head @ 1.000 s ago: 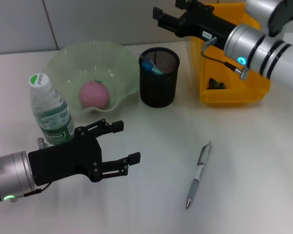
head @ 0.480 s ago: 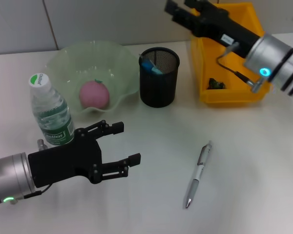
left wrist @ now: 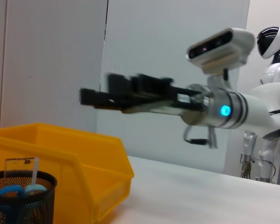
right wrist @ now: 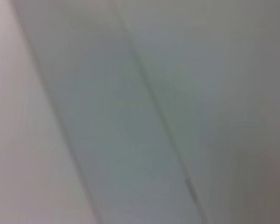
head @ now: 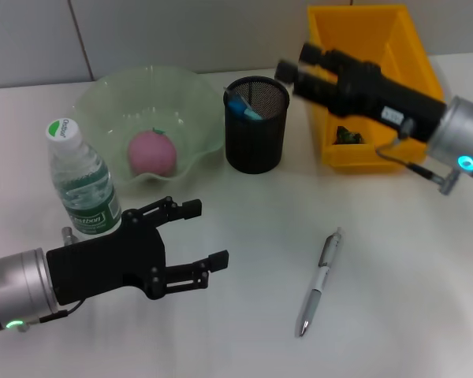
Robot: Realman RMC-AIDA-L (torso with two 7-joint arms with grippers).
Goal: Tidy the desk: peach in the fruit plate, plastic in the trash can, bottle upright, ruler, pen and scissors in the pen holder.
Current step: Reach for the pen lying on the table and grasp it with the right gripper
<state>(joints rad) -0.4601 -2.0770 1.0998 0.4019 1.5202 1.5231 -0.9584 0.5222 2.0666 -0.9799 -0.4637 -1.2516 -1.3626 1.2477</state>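
Head view: the pen [head: 319, 282] lies loose on the worktop [head: 410, 260], well apart from both arms, the last item for the pen holder [head: 256, 124]. The right end effector [head: 293, 69], empty with fingers spread wide, hangs between holder and yellow bin [head: 370, 79]; it should descend square across the pen's barrel. The left end effector [head: 201, 236] is spread beside the upright bottle [head: 82, 181]; the peach [head: 152, 152] sits in the fruit plate [head: 110, 90]. Left wrist view: scissors [left wrist: 14, 193] and ruler [left wrist: 21, 169] crowd the holder. Right wrist view: only blank wall.
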